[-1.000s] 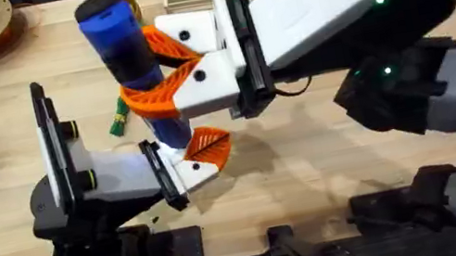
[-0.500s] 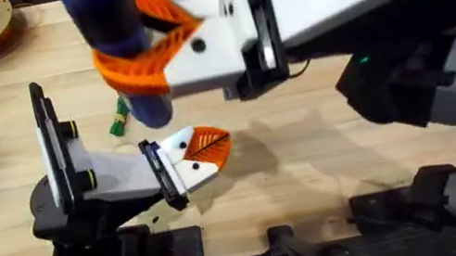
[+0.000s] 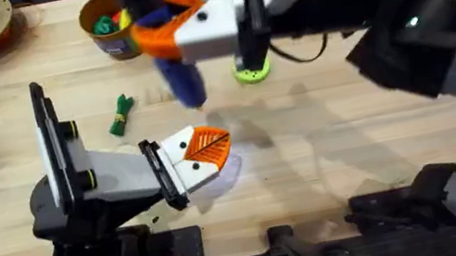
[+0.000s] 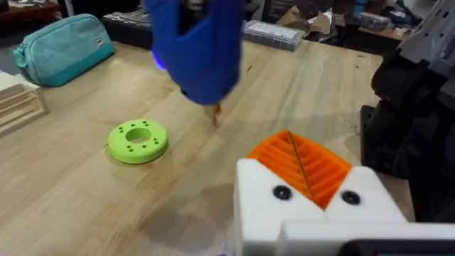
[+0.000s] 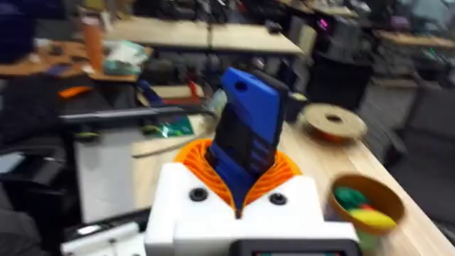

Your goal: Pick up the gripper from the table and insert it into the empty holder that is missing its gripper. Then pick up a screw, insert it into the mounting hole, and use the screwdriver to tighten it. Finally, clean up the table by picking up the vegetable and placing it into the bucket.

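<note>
The right tool [image 3: 162, 28], white with orange ribbed pads, is raised above the wooden counter [image 3: 326, 148] and clamped on the bright blue stubby cylindrical power screwdriver [image 3: 164, 40], whose dark tip points down toward the boards. In the right wrist view the blue body [image 5: 247, 139] stands up between the orange pads [image 5: 284, 169]. Just beside this tool, toward the far edge, sits the small round yellow-orange bucket [image 3: 100, 39] with green and yellow toy pieces inside. On its other side, near the screwdriver, lies a round lime-green plastic disc [image 3: 253, 71] with holes.

The left tool [image 3: 199, 152] rests low over the counter, its white angular tips drawn together, with an orange ribbed plastic finger [image 3: 209, 143] seated between them; the left wrist view shows that orange pad [image 4: 302, 165] in the white block. The small dark-green toy leafy vegetable [image 3: 120, 115] with a tan band lies on the counter, apart from both tools, between the left tool and the bucket.
</note>
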Action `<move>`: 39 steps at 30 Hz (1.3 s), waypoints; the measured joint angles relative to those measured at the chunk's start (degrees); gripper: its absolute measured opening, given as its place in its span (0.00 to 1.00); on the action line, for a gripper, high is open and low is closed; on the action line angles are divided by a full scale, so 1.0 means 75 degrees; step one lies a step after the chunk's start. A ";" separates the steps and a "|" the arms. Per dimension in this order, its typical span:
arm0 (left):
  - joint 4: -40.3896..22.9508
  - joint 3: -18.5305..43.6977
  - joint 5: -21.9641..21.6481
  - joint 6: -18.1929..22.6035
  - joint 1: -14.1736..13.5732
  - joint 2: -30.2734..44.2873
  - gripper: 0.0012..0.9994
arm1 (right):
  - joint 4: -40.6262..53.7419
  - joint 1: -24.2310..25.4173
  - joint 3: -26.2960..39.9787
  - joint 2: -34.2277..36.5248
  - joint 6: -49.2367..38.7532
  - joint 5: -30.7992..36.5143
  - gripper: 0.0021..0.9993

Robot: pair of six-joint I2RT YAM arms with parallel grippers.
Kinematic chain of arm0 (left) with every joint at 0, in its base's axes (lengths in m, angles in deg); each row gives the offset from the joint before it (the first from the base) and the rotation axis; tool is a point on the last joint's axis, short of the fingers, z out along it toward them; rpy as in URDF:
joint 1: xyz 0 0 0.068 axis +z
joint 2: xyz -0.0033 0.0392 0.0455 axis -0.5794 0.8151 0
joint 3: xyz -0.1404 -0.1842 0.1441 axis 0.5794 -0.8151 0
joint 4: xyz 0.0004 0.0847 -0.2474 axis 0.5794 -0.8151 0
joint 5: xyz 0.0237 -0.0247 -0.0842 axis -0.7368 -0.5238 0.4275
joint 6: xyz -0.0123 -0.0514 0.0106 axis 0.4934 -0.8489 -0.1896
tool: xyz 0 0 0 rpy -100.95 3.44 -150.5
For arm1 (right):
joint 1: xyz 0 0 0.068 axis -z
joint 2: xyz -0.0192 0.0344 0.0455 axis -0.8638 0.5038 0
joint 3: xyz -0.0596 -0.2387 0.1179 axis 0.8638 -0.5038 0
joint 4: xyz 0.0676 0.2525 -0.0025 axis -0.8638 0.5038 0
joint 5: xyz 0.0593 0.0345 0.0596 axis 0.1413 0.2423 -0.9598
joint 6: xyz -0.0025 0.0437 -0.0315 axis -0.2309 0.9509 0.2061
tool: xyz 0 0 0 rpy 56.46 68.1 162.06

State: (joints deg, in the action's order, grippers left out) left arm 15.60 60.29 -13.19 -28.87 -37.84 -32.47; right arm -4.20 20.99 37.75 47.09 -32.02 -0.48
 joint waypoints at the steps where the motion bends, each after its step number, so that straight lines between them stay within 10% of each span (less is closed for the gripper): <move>1: 0.0002 0.0000 0.0000 -0.0001 0.0000 0.0000 0.00 | 0.0258 0.0134 0.0074 0.0000 -0.0091 0.0011 0.01; 13: 0.0002 0.0000 0.0000 0.0000 0.0000 0.0000 0.00 | 0.4946 0.1728 0.1977 -0.0001 -0.2828 0.0052 0.01; 24: 0.0000 0.0000 0.0000 -0.0002 0.0000 0.0000 0.00 | 0.6252 0.3798 0.2094 0.0000 -0.5646 0.0454 0.01; 39: 0.0002 0.0000 0.0000 -0.0002 0.0000 0.0000 0.00 | 0.7273 0.4055 0.2188 0.0778 -0.8770 0.2749 0.01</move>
State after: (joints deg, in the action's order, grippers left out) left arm 15.62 60.29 -13.19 -28.88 -37.84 -32.47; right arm 50.35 51.41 54.16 52.93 -97.80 20.14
